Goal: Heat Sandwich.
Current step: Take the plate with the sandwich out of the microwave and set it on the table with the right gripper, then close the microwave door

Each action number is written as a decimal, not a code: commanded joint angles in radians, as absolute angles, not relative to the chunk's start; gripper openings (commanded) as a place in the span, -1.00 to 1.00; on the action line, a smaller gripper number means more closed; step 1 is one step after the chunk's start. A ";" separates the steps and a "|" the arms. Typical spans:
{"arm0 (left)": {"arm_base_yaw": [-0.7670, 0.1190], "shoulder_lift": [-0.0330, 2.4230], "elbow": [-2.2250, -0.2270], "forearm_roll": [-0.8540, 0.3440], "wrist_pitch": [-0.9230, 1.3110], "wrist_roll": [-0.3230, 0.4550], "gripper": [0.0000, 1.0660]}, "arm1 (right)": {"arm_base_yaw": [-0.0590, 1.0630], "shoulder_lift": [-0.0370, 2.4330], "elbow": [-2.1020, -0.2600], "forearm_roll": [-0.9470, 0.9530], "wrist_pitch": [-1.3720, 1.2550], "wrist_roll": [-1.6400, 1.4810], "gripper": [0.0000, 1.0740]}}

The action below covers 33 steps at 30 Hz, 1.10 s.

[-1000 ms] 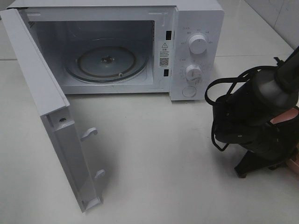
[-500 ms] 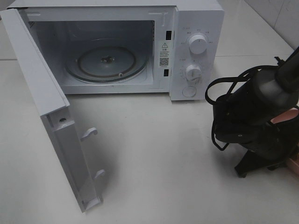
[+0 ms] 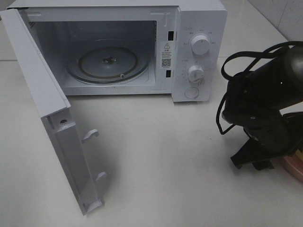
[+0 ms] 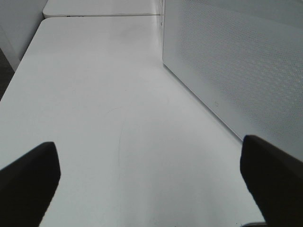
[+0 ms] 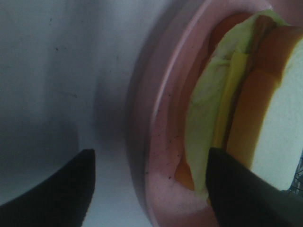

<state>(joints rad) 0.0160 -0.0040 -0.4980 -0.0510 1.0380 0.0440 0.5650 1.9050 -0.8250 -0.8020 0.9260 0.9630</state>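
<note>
Right gripper [image 5: 149, 189] has its jaws spread over the pink plate's [image 5: 158, 142] rim, gripping nothing. The sandwich [image 5: 246, 118] sits on that plate. Left gripper [image 4: 151, 177] is wide open and empty beside the microwave [image 3: 199, 47], whose door [image 3: 52, 118] hangs open.

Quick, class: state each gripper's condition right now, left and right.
Left gripper: open, holding nothing.
Right gripper: open, jaws straddling the rim of the round pink plate with the white-bread sandwich, holding nothing.
</note>
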 commanded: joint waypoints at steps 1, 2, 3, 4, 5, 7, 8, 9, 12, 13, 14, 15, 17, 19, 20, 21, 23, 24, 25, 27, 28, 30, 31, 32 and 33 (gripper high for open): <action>0.015 -0.027 -0.494 -0.052 1.033 0.042 0.83 | 0.559 1.834 -0.827 -0.755 0.926 0.885 0.41; 0.015 -0.027 -0.494 -0.052 1.033 0.042 0.83 | 0.559 1.821 -0.827 -0.739 0.927 0.862 0.42; 0.015 -0.027 -0.494 -0.052 1.033 0.042 0.83 | 0.559 1.805 -0.827 -0.721 0.927 0.835 0.44; 0.015 -0.027 -0.494 -0.052 1.033 0.042 0.83 | 0.559 1.805 -0.827 -0.721 0.927 0.835 0.44; 0.015 -0.027 -0.494 -0.052 1.033 0.042 0.83 | 0.559 1.771 -0.827 -0.687 0.927 0.794 0.43; 0.015 -0.027 -0.494 -0.052 1.033 0.042 0.83 | 0.559 1.739 -0.827 -0.648 0.925 0.748 0.43; 0.015 -0.027 -0.494 -0.052 1.033 0.042 0.83 | 0.559 1.704 -0.827 -0.603 0.926 0.696 0.43; 0.015 -0.027 -0.494 -0.052 1.033 0.042 0.83 | 0.559 1.704 -0.827 -0.603 0.926 0.696 0.43; 0.015 -0.027 -0.494 -0.052 1.033 0.042 0.83 | 0.559 1.638 -0.827 -0.536 0.929 0.605 0.43; 0.015 -0.027 -0.494 -0.052 1.033 0.042 0.83 | 0.559 1.638 -0.827 -0.536 0.929 0.605 0.43; 0.015 -0.027 -0.494 -0.052 1.033 0.042 0.83 | 0.559 1.592 -0.827 -0.504 0.929 0.557 0.43; 0.015 -0.027 -0.494 -0.052 1.033 0.042 0.83 | 0.559 1.566 -0.827 -0.487 0.929 0.534 0.42; 0.015 -0.027 -0.494 -0.052 1.033 0.042 0.83 | 0.559 1.516 -0.827 -0.466 0.929 0.501 0.42; 0.015 -0.027 -0.494 -0.052 1.033 0.042 0.83 | 0.559 1.460 -0.827 -0.448 0.933 0.473 0.42; 0.015 -0.027 -0.494 -0.052 1.033 0.042 0.83 | 0.559 1.436 -0.827 -0.442 0.937 0.458 0.42; 0.015 -0.027 -0.494 -0.052 1.033 0.042 0.83 | 0.559 1.409 -0.827 -0.434 0.944 0.443 0.42; 0.015 -0.027 -0.494 -0.052 1.033 0.042 0.83 | 0.559 1.381 -0.827 -0.431 0.949 0.431 0.42; 0.015 -0.027 -0.494 -0.052 1.033 0.042 0.83 | 0.559 1.331 -0.827 -0.422 0.964 0.406 0.42; 0.015 -0.027 -0.494 -0.052 1.033 0.042 0.83 | 0.559 1.304 -0.827 -0.417 0.973 0.392 0.42; 0.015 -0.027 -0.494 -0.052 1.033 0.042 0.83 | 0.560 1.230 -0.827 -0.383 0.998 0.346 0.42; 0.015 -0.027 -0.494 -0.052 1.033 0.042 0.83 | 0.560 1.230 -0.827 -0.383 0.998 0.346 0.42; 0.015 -0.027 -0.494 -0.052 1.033 0.042 0.83 | 0.560 1.181 -0.827 -0.354 1.012 0.314 0.42; 0.015 -0.027 -0.494 -0.052 1.033 0.042 0.83 | 0.560 1.157 -0.827 -0.341 1.017 0.302 0.42; 0.015 -0.027 -0.494 -0.052 1.033 0.042 0.83 | 0.560 1.116 -0.827 -0.310 1.034 0.268 0.42; 0.015 -0.027 -0.494 -0.052 1.033 0.042 0.83 | 0.560 1.116 -0.827 -0.310 1.034 0.268 0.42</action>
<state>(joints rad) 0.0160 -0.0040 -0.4980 -0.0510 1.0380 0.0440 0.5650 1.1470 -0.8240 -0.3370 1.0100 0.3070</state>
